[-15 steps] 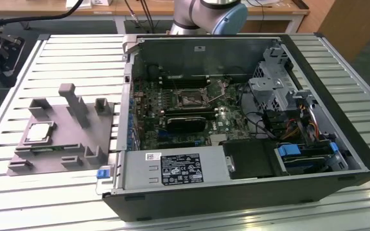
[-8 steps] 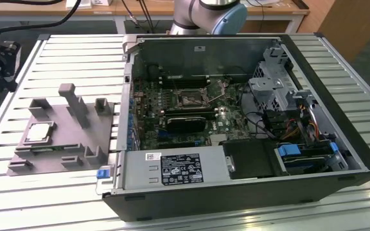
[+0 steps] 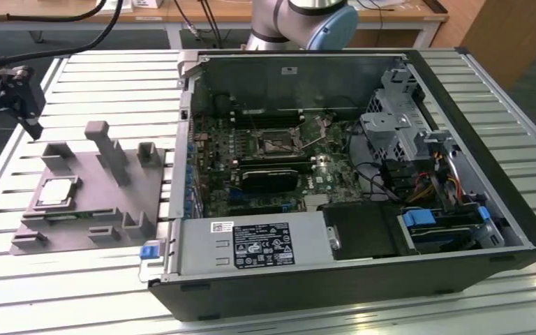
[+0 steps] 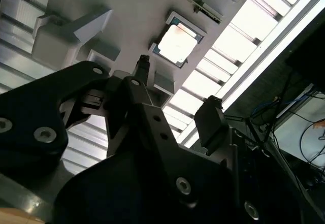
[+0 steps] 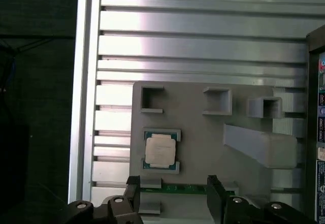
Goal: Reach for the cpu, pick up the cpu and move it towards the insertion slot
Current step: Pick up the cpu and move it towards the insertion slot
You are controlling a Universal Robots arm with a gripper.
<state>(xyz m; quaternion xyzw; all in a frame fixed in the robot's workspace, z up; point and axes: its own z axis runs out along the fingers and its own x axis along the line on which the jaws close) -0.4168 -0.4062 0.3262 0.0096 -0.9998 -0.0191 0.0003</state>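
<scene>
The cpu [image 3: 56,192], a small silvery square with a pale rim, lies flat in a recess of a grey fixture plate [image 3: 86,209] at the exterior view's left. Both wrist views show the cpu [image 4: 177,43] [image 5: 161,150] lying untouched. My gripper [image 3: 24,105] hangs high above the plate and apart from the cpu. In both wrist views the gripper [image 4: 177,88] [image 5: 172,196] is open, with nothing between its black fingers [image 4: 210,115] [image 5: 214,196]. The insertion slot [image 3: 276,142], a square socket with a dark centre, sits on the motherboard inside the open computer case.
Grey upright blocks [image 3: 109,150] stand on the fixture plate around the cpu. The open computer case [image 3: 343,279] lies on a slatted metal table [image 3: 109,77], its wall between plate and socket. A black card [image 3: 268,179] sits just in front of the socket, cables and drive bays further right.
</scene>
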